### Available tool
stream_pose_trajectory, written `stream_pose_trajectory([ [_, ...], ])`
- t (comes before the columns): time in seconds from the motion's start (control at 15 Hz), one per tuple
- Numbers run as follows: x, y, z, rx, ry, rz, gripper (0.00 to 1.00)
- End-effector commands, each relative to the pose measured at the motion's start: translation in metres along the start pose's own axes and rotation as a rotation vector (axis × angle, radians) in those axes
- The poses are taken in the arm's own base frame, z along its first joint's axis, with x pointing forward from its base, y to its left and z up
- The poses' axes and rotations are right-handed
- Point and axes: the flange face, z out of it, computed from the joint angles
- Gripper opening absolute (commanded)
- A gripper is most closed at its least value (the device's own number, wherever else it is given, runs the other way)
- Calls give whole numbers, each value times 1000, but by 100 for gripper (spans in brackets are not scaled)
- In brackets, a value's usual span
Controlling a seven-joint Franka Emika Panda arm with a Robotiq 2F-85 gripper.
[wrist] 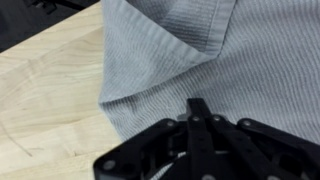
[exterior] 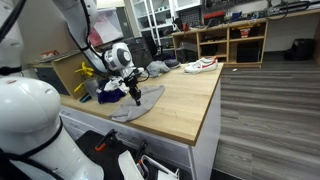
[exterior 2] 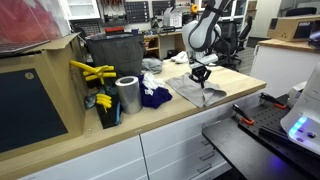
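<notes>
Gripper (wrist: 198, 108) closed, tips down on the grey cloth (wrist: 170, 45), which lies on the wooden table (wrist: 40, 90) with 1 corner folded over, mid-frame in both exterior views. Can't tell if fabric is pinched. Looks like the smoothing or dragging step; the next move calls for a low slide along the table, checking that the cloth follows.

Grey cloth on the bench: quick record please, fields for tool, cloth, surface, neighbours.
tool state: tool shut, tips down at the cloth; cannot tell if fabric is pinched
cloth: grey ribbed fabric cloth, spread out, one edge folded over
surface: light wooden tabletop
neighbours: dark blue crumpled cloth beside the grey one; shiny metal cylinder upright beyond that
</notes>
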Motion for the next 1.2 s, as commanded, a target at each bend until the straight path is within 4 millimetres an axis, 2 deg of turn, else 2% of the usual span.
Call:
stream_pose_trajectory([
  [0.0,1,1,13,-31,-36,19,0],
  [0.53,-14,22,12,-78,-111,41,0],
  [0.8,-12,27,10,-95,-90,42,0],
  [1.13,-1,19,19,-80,-43,74,0],
])
